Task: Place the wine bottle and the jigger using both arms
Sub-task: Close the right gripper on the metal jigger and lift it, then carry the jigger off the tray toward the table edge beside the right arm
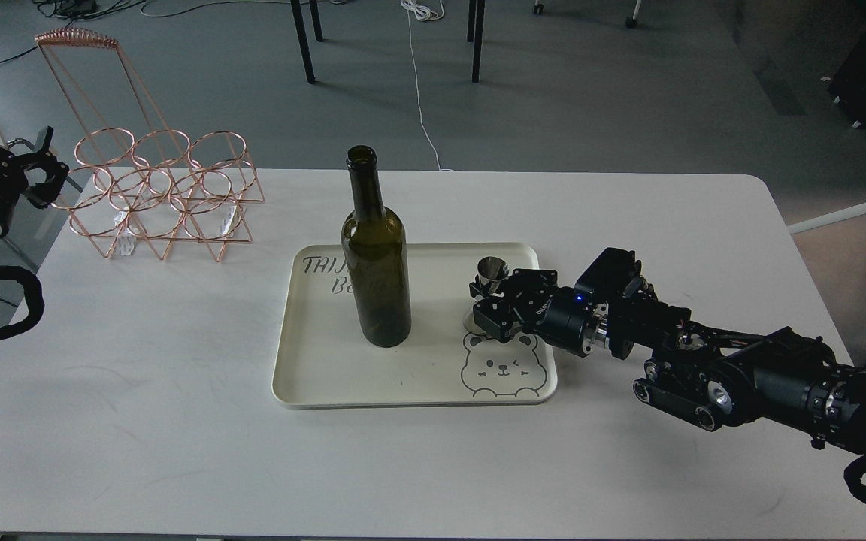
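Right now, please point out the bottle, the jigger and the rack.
bottle [377,285]: head view, middle of the glass body.
jigger [492,270]: head view, upper cup near the rim.
rack [153,197]: head view, copper wire rings at its middle.

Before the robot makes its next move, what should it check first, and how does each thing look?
1. Wine bottle upright on the tray: ok.
2. Jigger on the tray: ok.
3. Right gripper at the jigger: ok; firm grip: cannot tell.
4. Left gripper away from the bottle, near the copper rack: ok.
5. Gap between bottle and right arm: ok.
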`<state>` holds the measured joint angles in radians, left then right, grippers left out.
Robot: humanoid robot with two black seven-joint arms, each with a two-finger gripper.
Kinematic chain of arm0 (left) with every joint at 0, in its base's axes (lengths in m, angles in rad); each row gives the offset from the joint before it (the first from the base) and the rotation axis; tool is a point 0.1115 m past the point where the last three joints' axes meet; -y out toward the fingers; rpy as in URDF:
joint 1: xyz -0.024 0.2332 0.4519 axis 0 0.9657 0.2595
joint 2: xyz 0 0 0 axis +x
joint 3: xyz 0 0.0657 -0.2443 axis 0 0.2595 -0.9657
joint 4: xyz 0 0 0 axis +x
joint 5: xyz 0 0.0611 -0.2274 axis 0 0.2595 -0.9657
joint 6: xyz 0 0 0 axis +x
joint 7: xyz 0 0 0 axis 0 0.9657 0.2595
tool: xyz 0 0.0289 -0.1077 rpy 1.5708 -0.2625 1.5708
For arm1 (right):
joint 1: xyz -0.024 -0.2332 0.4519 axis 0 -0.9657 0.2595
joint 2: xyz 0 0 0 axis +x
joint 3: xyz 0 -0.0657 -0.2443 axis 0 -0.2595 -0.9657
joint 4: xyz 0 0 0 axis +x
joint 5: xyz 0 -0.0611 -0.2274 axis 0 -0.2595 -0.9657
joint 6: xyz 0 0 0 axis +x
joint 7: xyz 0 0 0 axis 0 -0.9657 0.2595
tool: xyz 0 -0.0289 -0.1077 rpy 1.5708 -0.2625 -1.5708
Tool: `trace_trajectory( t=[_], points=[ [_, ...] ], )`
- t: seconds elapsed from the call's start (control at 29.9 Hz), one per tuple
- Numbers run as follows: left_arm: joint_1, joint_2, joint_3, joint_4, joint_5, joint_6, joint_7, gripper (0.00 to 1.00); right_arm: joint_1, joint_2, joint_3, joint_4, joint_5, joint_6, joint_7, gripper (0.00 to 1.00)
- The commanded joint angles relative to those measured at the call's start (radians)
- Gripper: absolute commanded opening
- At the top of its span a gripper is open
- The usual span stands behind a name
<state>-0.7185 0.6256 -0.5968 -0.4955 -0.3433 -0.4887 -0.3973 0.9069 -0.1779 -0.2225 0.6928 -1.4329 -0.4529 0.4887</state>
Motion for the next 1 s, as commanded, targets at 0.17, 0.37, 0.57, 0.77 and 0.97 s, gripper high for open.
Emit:
trace_trajectory(
  t=[0.17,0.37,0.57,0.77,0.97],
  points=[
    [-0.003,0.000,-0.001,0.000,0.000,0.000,-0.002,0.99,0.018,0.000,-0.009,0.004,0.000,-0.036,0.000,0.05],
    [-0.009,0.003,-0.001,0.000,0.000,0.000,-0.002,0.99,0.047,-0.020,-0.008,0.007,0.003,-0.036,0.000,0.05],
    [-0.009,0.003,-0.003,-0.002,0.000,0.000,-0.006,0.99,0.052,-0.051,-0.003,0.016,0.005,-0.036,0.000,0.05],
    [-0.009,0.009,-0.003,0.000,0.000,0.000,-0.006,0.99,0.064,-0.100,0.015,0.033,0.012,-0.036,0.000,0.05],
    [-0.010,0.013,-0.005,0.000,0.000,0.000,-0.006,0.99,0.070,-0.221,0.095,0.103,0.012,-0.036,0.000,0.05]
  ],
)
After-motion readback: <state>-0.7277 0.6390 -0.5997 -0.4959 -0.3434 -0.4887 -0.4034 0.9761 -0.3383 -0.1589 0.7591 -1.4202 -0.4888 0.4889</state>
